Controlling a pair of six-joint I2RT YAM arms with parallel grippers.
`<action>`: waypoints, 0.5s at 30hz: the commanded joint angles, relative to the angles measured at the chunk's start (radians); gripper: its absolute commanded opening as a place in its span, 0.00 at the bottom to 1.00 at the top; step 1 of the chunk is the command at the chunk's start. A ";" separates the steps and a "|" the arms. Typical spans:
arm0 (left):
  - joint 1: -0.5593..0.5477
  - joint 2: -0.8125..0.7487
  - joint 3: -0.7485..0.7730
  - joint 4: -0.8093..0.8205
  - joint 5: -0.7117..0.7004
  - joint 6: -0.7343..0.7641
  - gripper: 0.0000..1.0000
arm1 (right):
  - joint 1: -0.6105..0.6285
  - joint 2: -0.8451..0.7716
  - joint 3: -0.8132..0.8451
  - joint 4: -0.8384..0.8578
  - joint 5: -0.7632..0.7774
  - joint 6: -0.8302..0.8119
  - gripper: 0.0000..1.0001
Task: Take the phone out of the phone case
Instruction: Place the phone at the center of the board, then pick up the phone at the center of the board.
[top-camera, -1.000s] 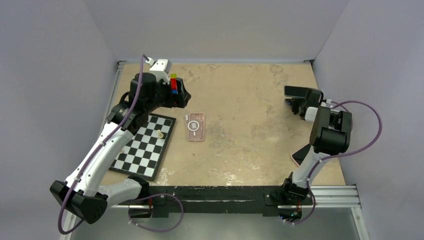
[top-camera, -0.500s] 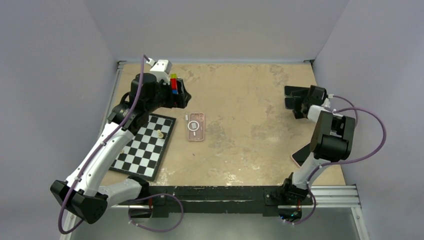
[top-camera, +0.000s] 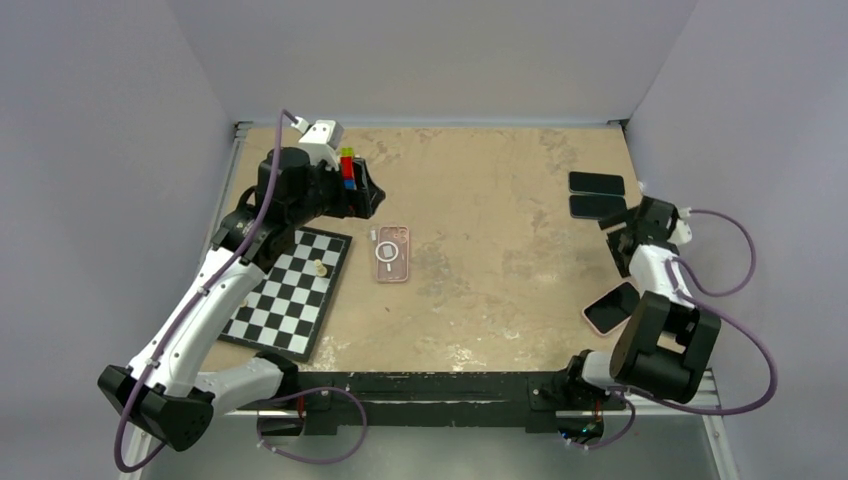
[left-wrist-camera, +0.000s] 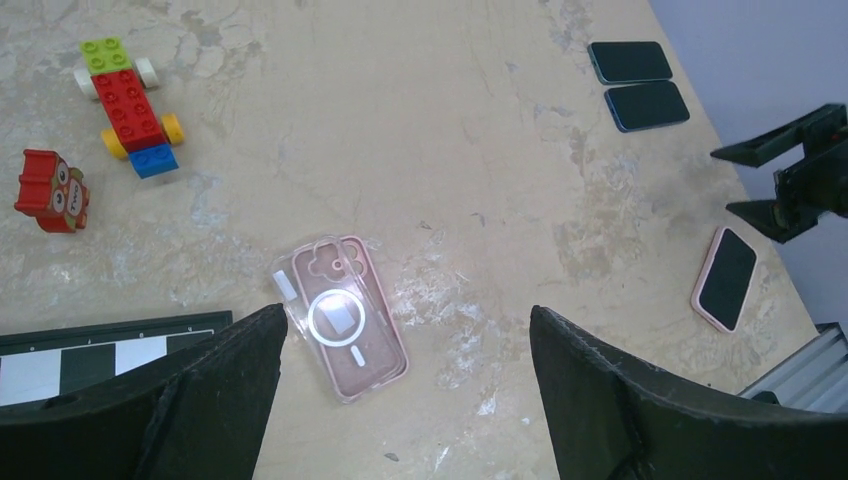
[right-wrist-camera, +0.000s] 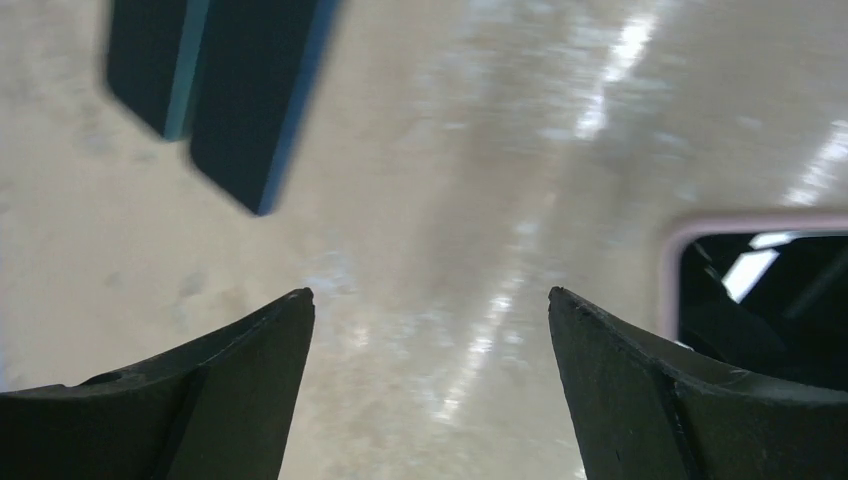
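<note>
Right gripper (right-wrist-camera: 428, 293) spread wide, empty. Cased phone (top-camera: 612, 307) lies just near of it, long axis diagonal; your closer arm.

Overhead from behind, left wrist high, right wrist close, sharing dark phones (top-camera: 597, 183)

A clear plastic phone case (top-camera: 391, 254) lies mid-way across the tan tabletop (top-camera: 500, 170), just right of a black-and-white checkerboard mat (top-camera: 290, 295) with a small pale chess piece (top-camera: 319, 268) standing on it. A multicoloured toy-brick car (left-wrist-camera: 128, 110) sits behind the mat. Two dark flat phones (top-camera: 597, 183) lie side by side far right, and a pink-rimmed phone (top-camera: 612, 307) lies nearer the bases.
</note>
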 joint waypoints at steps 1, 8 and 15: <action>-0.004 -0.036 0.000 0.048 0.025 -0.014 0.94 | -0.104 -0.042 -0.063 -0.166 0.180 -0.022 0.90; -0.014 -0.054 -0.009 0.057 0.023 -0.017 0.94 | -0.186 0.017 -0.047 -0.361 0.338 0.069 0.90; -0.026 -0.055 -0.012 0.059 0.025 -0.015 0.94 | -0.271 -0.031 -0.118 -0.334 0.312 0.052 0.90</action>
